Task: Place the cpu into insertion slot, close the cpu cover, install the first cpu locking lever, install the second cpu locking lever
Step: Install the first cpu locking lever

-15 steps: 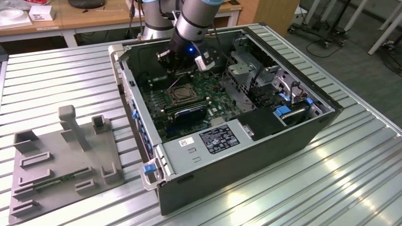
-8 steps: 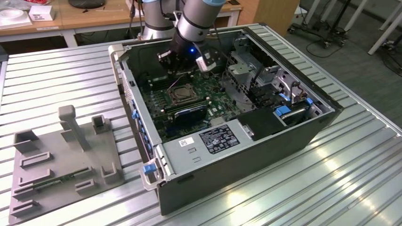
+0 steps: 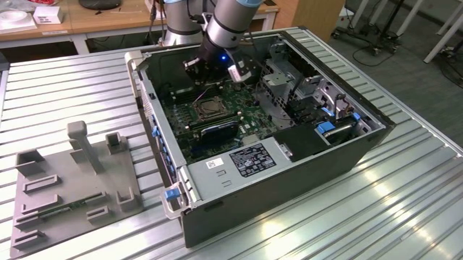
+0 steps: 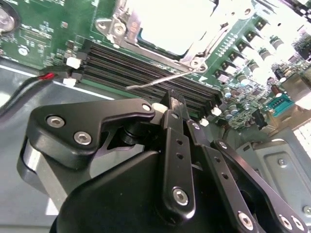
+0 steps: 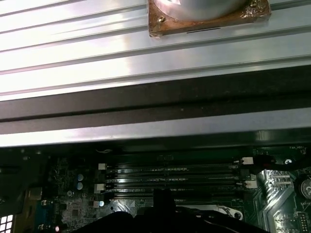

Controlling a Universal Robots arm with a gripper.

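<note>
Your gripper [image 4: 173, 97] is inside the open computer case [image 3: 347, 157], low over the motherboard. It sits just beside the insertion slot [image 3: 208, 106], on the side where the long black memory slots [image 4: 141, 65] run. In the second wrist view the claw looks pressed together and I can see nothing pinched in it. Its tip is right by a thin wire locking lever [image 4: 155, 81], but I can't tell whether they touch. In that view the cpu [image 4: 167, 22] shows as a bright flat square in the slot, so I'd call step 1 done. The cpu cover [image 4: 114, 26] looks laid down flat around the chip as a silvery frame, so step 2 is probably done too. That 1 lever sticks out free over the memory slots and looks unlatched. I can't make out the other lever, so count both lever steps as open, roughly 2 of 4 done by my read. On writing: there's a dark label [image 3: 253, 158] with white print on the metal cage at the case's near end. A small white sticker [image 3: 214, 163] sits beside it. The print on both is too small to read, and the white markings on the board are no better. For the rest, the case lies on a ribbed metal table [image 3: 72, 86]. A grey fixture tray [image 3: 51, 216] sits close beside the case, toward the exterior view's left.
</note>
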